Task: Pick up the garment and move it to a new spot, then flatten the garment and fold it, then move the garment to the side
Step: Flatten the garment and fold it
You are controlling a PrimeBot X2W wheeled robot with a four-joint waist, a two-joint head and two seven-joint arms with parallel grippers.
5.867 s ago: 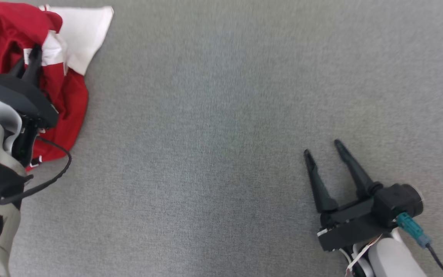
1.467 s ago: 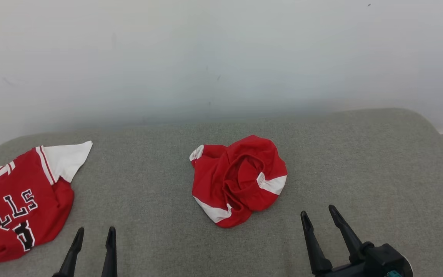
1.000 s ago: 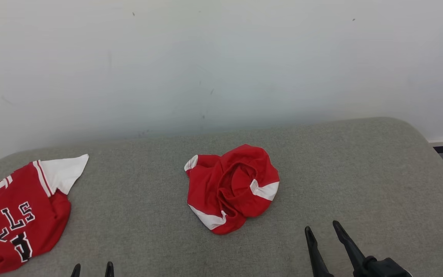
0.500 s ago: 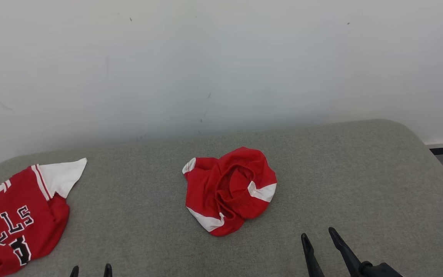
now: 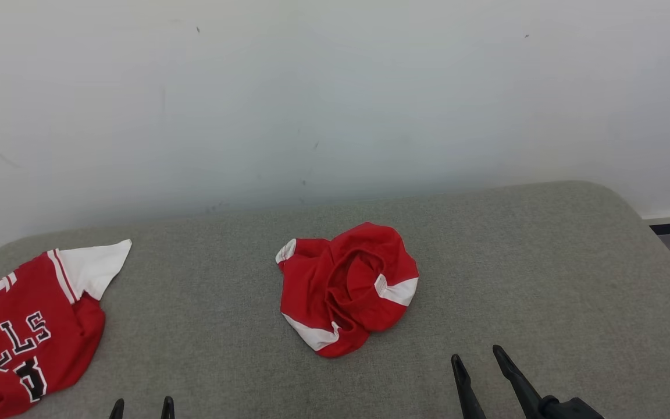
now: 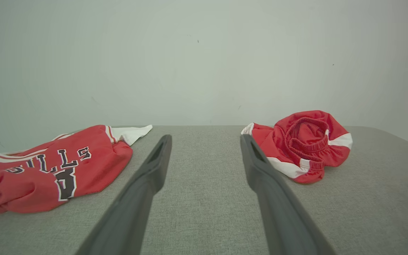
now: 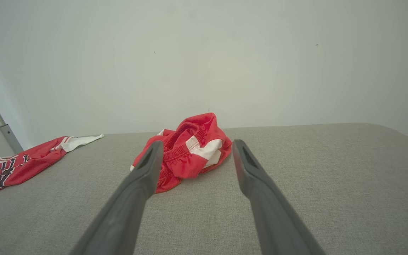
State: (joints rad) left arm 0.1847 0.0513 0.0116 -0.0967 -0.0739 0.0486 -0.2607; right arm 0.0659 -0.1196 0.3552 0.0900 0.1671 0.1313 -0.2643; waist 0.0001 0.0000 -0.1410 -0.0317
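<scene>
You see the crumpled red shorts (image 5: 346, 288) in the middle of the grey padded surface (image 5: 544, 262), well apart from the Bulls jersey (image 5: 21, 331) at left, while the left gripper (image 5: 142, 407) and the right gripper (image 5: 476, 356) both stand with fingers spread, empty.

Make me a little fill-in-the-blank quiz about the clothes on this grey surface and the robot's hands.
The crumpled red shorts have ____ stripes. The Bulls jersey lies on the robot's ____ side of them. The left hand and right hand are both ____, holding nothing.
Missing words: white, left, open.
</scene>
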